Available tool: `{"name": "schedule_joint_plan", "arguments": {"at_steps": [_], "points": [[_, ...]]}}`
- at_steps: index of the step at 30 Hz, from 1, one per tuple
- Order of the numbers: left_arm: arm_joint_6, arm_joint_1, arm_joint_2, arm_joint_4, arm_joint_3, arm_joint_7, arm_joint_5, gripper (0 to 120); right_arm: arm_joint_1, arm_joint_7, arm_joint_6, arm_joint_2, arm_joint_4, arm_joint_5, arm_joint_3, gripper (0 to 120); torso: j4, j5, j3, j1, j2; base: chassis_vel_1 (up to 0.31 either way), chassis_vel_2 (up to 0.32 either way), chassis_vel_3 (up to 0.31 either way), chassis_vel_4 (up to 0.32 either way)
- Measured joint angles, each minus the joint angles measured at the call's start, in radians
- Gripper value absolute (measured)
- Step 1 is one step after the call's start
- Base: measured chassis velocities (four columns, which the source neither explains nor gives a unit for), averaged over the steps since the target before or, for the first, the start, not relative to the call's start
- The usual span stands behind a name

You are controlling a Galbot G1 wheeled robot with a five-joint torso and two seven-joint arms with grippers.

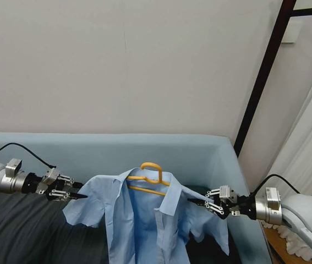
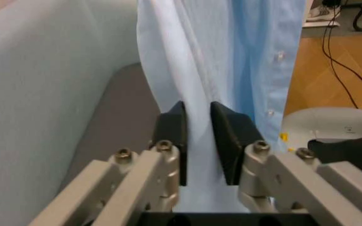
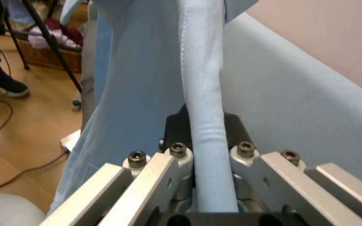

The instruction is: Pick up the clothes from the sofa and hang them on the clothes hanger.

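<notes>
Blue shirt (image 1: 139,225), one: left gripper (image 1: 82,195) closing, right gripper (image 1: 192,202) clamping.

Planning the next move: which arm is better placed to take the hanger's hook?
Right, probably: the right gripper sits nearer the yellow hanger than the left gripper; the right is shut on the shirt, the left still closing.

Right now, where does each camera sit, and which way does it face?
Head: on the head, facing forward and down at the sofa, shirt and hanger; left tool and right tool show.
Left wrist: behind the left tool, facing the shirt between its jaws.
Right wrist: behind the right tool, likewise.
All share the shirt.
</notes>
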Motion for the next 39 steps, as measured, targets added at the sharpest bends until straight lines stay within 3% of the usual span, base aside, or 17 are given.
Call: {"name": "schedule_joint_plan", "arguments": {"at_steps": [3, 13, 24, 26, 29, 31, 34, 37, 39], "points": [[-0.005, 0.004, 0.004, 0.000, -0.005, -0.001, 0.007, 0, -0.002, -0.005, 0.000, -0.005, 0.002, 0.035, 0.002, 4, 0.0000, 0.0000, 0.000, 0.000, 0.000, 0.000, 0.000, 0.000, 0.000], [-0.017, 0.016, 0.022, 0.005, -0.027, -0.002, 0.009, 0, -0.013, -0.002, 0.011, -0.035, 0.013, 0.083, 0.034, 4, -0.0001, 0.0000, 0.000, 0.000, 0.000, 0.000, 0.000, 0.000, 0.000], [-0.019, 0.059, 0.060, -0.049, -0.093, -0.003, -0.053, 0, -0.038, 0.015, 0.034, -0.039, -0.001, 0.068, 0.062, 4, -0.0001, 0.0003, 0.000, 0.000, 0.000, 0.000, 0.000, 0.000, 0.000], [-0.020, 0.072, 0.062, -0.058, -0.100, -0.004, -0.061, 2, -0.039, 0.017, 0.034, -0.037, 0.007, 0.072, 0.062, 4, 0.0000, 0.0001, 0.000, 0.000, 0.000, 0.000, 0.000, 0.000, 0.000], [-0.026, 0.120, 0.053, -0.082, -0.156, -0.024, -0.091, 16, -0.042, 0.023, 0.034, -0.031, 0.030, 0.079, 0.062, 4, 0.0000, -0.0001, 0.000, 0.000, 0.000, 0.000, 0.000, 0.000, 0.000], [-0.026, 0.133, 0.051, -0.087, -0.175, -0.027, -0.106, 20, -0.043, 0.023, 0.034, -0.031, 0.033, 0.079, 0.063, 4, 0.0000, -0.0002, 0.000, 0.000, 0.000, 0.000, 0.000, 0.000, 0.000], [-0.017, 0.196, 0.048, -0.104, -0.288, -0.015, -0.147, 35, -0.047, 0.025, 0.036, -0.031, 0.034, 0.076, 0.069, 4, -0.0003, 0.0002, 0.000, 0.000, 0.000, 0.000, 0.000, 0.000, 0.000], [-0.013, 0.233, 0.052, -0.114, -0.345, -0.007, -0.162, 41, -0.048, 0.025, 0.039, -0.031, 0.028, 0.073, 0.071, 4, 0.0002, -0.0001, 0.000, 0.000, 0.000, 0.000, 0.000, 0.000, 0.000], [-0.011, 0.262, 0.053, -0.126, -0.399, -0.012, -0.204, 52, -0.051, 0.025, 0.043, -0.029, 0.019, 0.068, 0.075, 4, 0.0006, 0.0000, 0.000, 0.000, 0.000, 0.000, 0.000, 0.000, 0.000]]}}
